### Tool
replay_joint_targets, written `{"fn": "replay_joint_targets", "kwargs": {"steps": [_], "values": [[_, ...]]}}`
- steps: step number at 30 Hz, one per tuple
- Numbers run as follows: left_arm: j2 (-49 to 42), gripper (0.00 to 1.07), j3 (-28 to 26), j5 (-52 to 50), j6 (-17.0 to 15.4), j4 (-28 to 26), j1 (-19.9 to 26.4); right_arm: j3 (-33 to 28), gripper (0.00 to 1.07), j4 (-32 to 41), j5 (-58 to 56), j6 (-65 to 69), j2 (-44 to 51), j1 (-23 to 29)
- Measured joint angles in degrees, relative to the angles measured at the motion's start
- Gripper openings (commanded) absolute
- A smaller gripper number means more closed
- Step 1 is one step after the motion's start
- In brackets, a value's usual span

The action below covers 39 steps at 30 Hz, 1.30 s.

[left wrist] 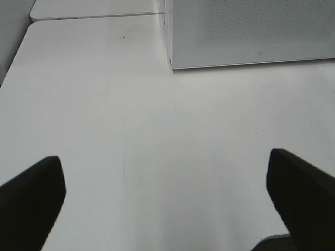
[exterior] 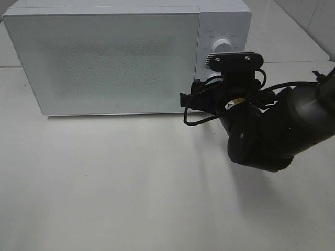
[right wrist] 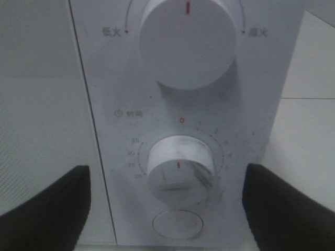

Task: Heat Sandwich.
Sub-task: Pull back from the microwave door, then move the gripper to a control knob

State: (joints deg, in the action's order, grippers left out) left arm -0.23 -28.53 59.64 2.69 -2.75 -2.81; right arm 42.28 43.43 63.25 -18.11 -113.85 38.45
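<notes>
Sandwich is nowhere in view; with the door [exterior: 104, 57] shut, it is probably inside the microwave [exterior: 222, 23], though the frosted panel hides that. Nearest, the left jaws hang released over the surface [left wrist: 157, 130]. Farther, the right jaws stand spread, grasping nothing, flanking the timer knob [right wrist: 180, 170] toward the surface's far edge; its mark points to zero, so timing seems left.

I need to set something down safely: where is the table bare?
The table is bare in front of the microwave door, also under the open left end effector. It is crowded at the lower dial, where the right arm hovers.
</notes>
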Motion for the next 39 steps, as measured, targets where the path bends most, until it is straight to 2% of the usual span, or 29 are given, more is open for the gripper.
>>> {"fn": "replay_joint_targets", "kwargs": {"steps": [7,18,23,25,26,27,28,30,33,39], "values": [[0.0,1.01,0.0,0.0,0.0,0.0,0.0,2.9,0.76,-0.6,-0.5,0.0,-2.1,-1.5],[0.0,1.01,0.0,0.0,0.0,0.0,0.0,3.7,0.75,-1.1,-0.5,0.0,-3.2,-1.8],[0.0,1.01,0.0,0.0,0.0,0.0,0.0,3.7,0.62,-1.2,-0.5,0.0,-3.2,-1.8],[0.0,1.01,0.0,0.0,0.0,0.0,0.0,3.7,0.45,-1.2,-0.5,0.0,-3.2,-1.8],[0.0,1.01,0.0,0.0,0.0,0.0,0.0,3.7,0.45,-1.2,-0.5,0.0,-3.2,-1.8],[0.0,1.01,0.0,0.0,0.0,0.0,0.0,3.7,0.38,-1.2,-0.5,0.0,-3.2,-1.8],[0.0,1.01,0.0,0.0,0.0,0.0,0.0,3.7,0.25,-0.5,-0.4,0.0,-3.2,-1.8],[0.0,1.01,0.0,0.0,0.0,0.0,0.0,3.7,0.17,-0.5,-0.4,0.0,-3.2,-1.9],[0.0,1.01,0.0,0.0,0.0,0.0,0.0,3.7,0.11,-0.5,-0.4,0.0,-3.2,-1.9],[0.0,1.01,0.0,0.0,0.0,0.0,0.0,3.7,0.12,-0.5,-0.4,0.0,-3.2,-1.9]]}}
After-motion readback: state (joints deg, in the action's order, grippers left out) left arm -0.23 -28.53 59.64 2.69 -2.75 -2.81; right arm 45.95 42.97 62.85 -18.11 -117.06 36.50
